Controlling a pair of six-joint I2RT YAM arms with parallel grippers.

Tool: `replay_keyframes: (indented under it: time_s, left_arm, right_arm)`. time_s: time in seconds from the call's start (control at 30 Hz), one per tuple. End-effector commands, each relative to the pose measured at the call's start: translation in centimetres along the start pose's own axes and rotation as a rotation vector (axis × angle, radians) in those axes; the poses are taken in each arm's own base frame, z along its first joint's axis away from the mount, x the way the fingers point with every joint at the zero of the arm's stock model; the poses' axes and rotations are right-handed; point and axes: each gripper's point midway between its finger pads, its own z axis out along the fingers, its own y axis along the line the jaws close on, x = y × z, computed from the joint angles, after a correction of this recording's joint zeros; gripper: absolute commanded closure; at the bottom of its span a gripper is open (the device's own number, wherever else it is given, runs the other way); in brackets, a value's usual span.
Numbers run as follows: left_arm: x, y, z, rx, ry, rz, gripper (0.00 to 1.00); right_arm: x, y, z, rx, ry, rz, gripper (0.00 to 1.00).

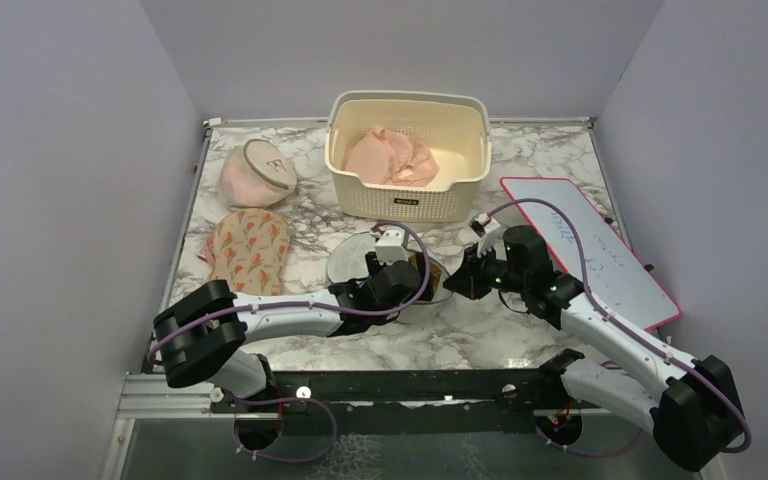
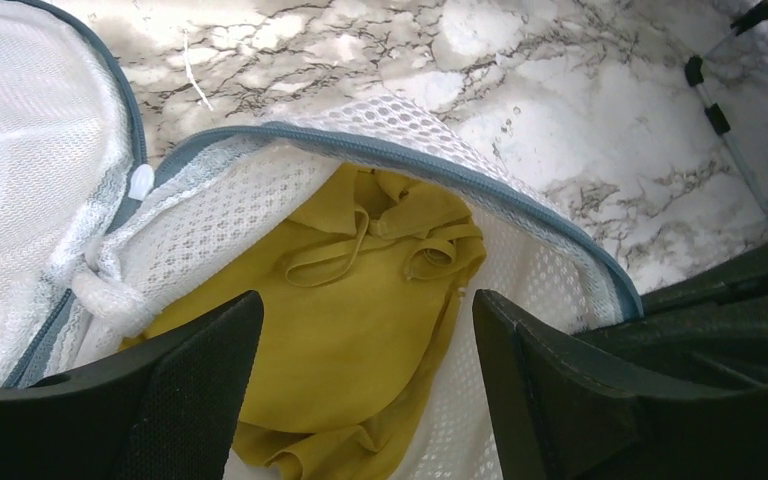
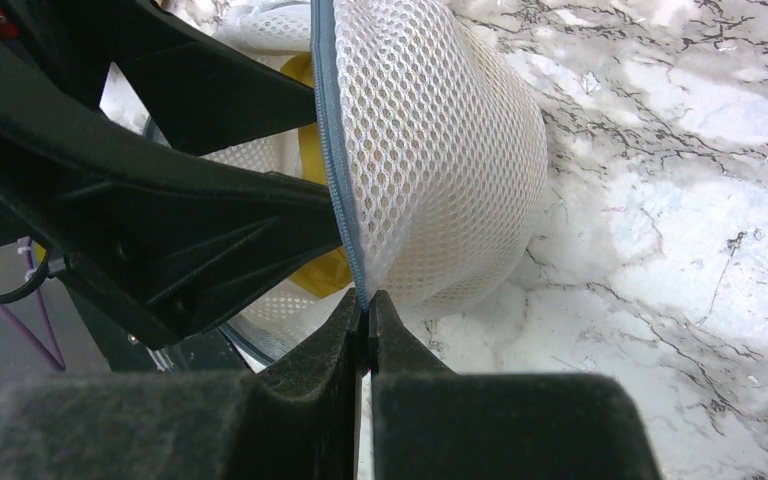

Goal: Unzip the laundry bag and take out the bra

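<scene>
Two wrist views and overhead show bra [image 2: 360,330] inside laundry bag [image 2: 250,200]

Access to laundry bag [image 1: 353,262]: mouth unzipped, lid flap lying to its left in top view. Left gripper [image 2: 365,305] jaws spread over the opening w/ bra [image 2: 345,340] between them. Right gripper [image 3: 365,308] pinches the zip rim, blocking the bag's right side. Basket [image 1: 407,205] stands just behind; bag on tabletop [image 1: 460,338] btwn arms.
</scene>
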Motion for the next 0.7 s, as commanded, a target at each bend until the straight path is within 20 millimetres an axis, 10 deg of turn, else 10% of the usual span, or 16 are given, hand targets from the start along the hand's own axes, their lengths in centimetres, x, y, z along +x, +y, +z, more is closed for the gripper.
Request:
replay_keyframes:
  time_s: [0.0,0.2,0.67]
  left_arm:
    - [-0.2,1.2,0.5,-0.056,-0.050,-0.113,0.30]
    - [0.1,2.1,0.6,-0.073,-0.069,-0.126,0.37]
    - [-2.4,2.1,2.5,-0.112,-0.189,-0.224,0.11]
  right_arm:
    - [-0.5,0.7,-0.1,-0.035,-0.032,-0.033,0.99]
    - [-0.6,1.1,-0.4,-0.051,-0.040,-0.039,0.99]
    - [-0.2,0.9,0.0,-0.049,-0.018,-0.032,0.99]
